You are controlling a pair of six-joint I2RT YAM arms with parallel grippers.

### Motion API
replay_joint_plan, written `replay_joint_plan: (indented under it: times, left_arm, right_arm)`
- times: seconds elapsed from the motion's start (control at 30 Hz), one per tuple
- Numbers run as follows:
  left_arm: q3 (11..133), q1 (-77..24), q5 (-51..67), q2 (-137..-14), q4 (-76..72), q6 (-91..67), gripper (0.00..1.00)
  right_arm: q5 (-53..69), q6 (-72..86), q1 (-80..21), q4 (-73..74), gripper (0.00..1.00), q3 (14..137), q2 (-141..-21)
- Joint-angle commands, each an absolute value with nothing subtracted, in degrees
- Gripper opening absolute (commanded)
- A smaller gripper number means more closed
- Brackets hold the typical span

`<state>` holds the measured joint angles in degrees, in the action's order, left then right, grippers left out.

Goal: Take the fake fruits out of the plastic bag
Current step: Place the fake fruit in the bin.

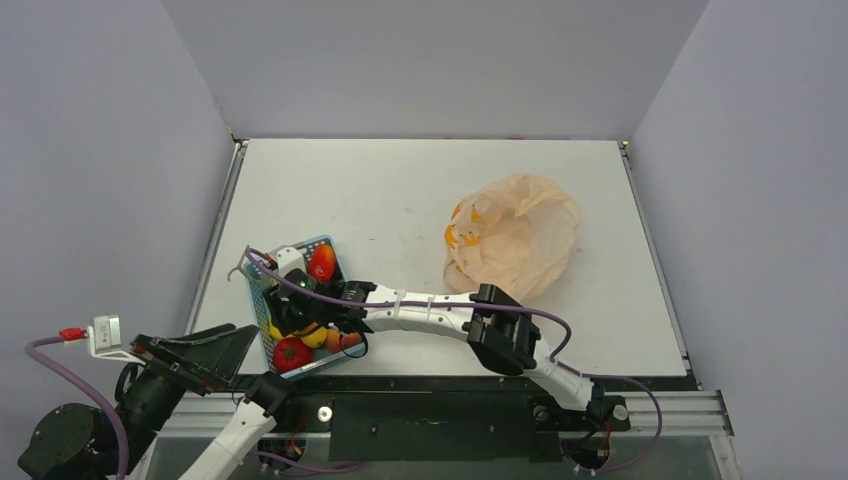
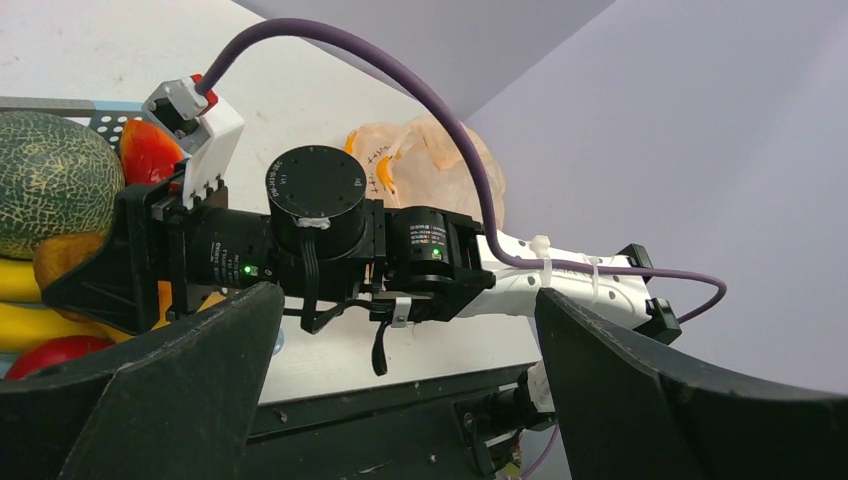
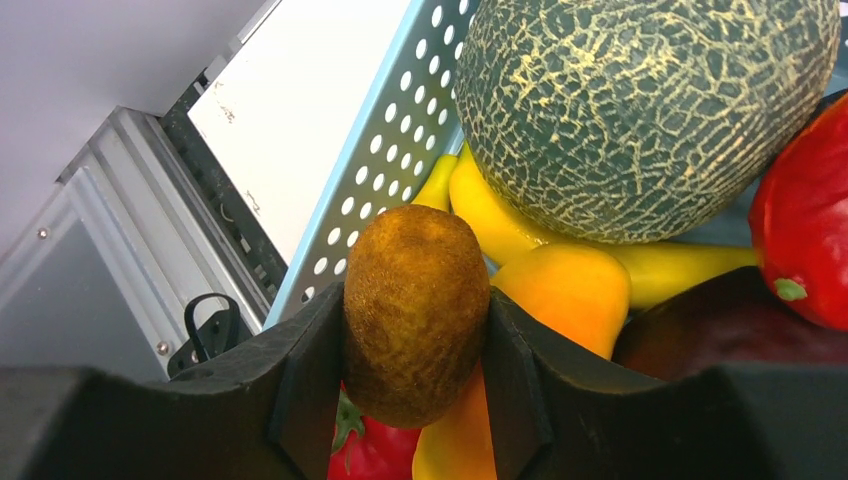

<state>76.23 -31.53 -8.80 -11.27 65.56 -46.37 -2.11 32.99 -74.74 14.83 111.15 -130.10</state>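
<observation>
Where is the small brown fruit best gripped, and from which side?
Across the middle of the brown fruit, a finger on each long flank, coming end-on, as the right gripper holds it. It is egg-shaped, so its rounded ends would probably slip.

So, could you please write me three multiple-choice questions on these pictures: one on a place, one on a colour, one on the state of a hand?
1. Where does the plastic bag lie?
A. on the floor
B. on the table, to the right of the blue basket
C. on the wall

2. What colour is the fruit in the right hand?
A. purple
B. green
C. brown

3. How is the left hand?
A. open and empty
B. shut on a banana
C. shut on a cloth

Answers: 1 B, the top view shows it on the table, apart from the basket. 2 C, a brown fruit sits between the fingers. 3 A, its fingers stand wide apart and hold nothing.
</observation>
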Motion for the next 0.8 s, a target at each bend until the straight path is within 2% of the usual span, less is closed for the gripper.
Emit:
replay_joint_plan:
  times: [0.0, 0.3, 0.77]
  left_arm:
    - [75.3, -32.1, -9.4, -10.8, 65.4, -46.9, 0.97]
    - [74.9, -32.6, -9.8, -10.7, 65.6, -47.1, 0.97]
    - [74.4, -33.0, -9.8, -10.8, 65.2, -47.2, 0.97]
  right_arm:
    - [-4.4, 30.6, -75.2, 18.6, 0.33, 115.9, -131.3]
    - [-4.9, 27.9, -75.2, 21.3, 0.45, 119.0, -132.5]
    - [-4.2, 26.1, -74.7, 25.7, 0.56, 124.5, -133.4]
